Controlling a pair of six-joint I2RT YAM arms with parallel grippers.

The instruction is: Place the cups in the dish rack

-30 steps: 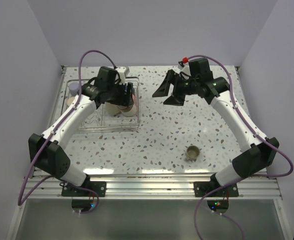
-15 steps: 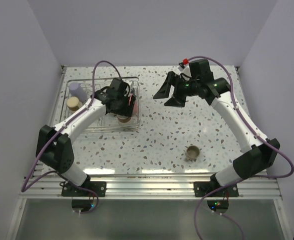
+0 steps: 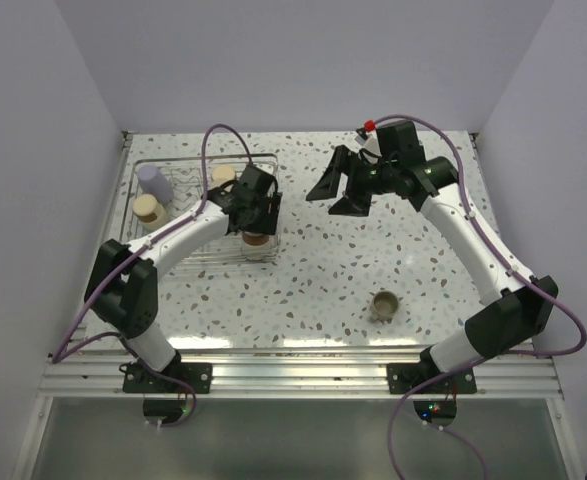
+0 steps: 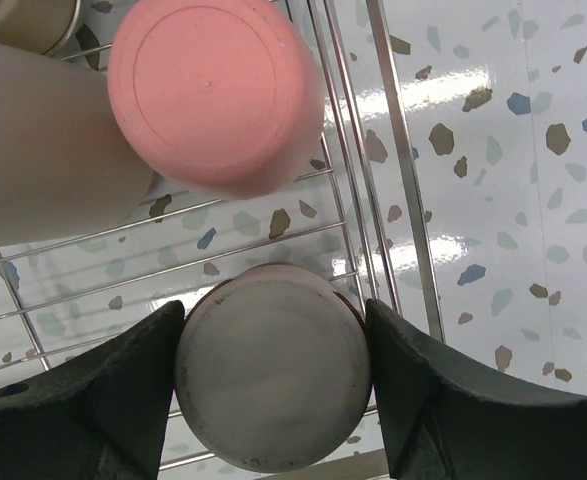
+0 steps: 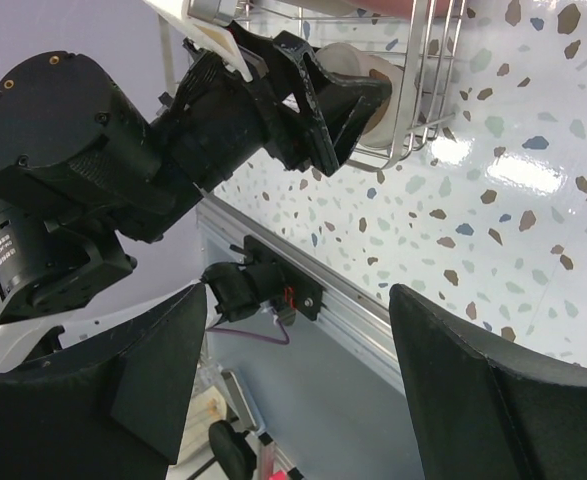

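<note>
On my feed I see a white bench (image 3: 323,270) speckled with brown, grey and blue chips, glossy enough to throw back the lamp glare. A ribbed aluminium rail (image 3: 303,362) runs along its near edge. Plain pale lavender walls (image 3: 303,60) close in the back and both sides. Nearer than the rail lies a dull grey-green panel (image 3: 303,440).

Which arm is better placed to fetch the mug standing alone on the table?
Right: the right pincer is open and empty, with the mug on its side. The left pincer clasps a cup in the dish rack.
</note>
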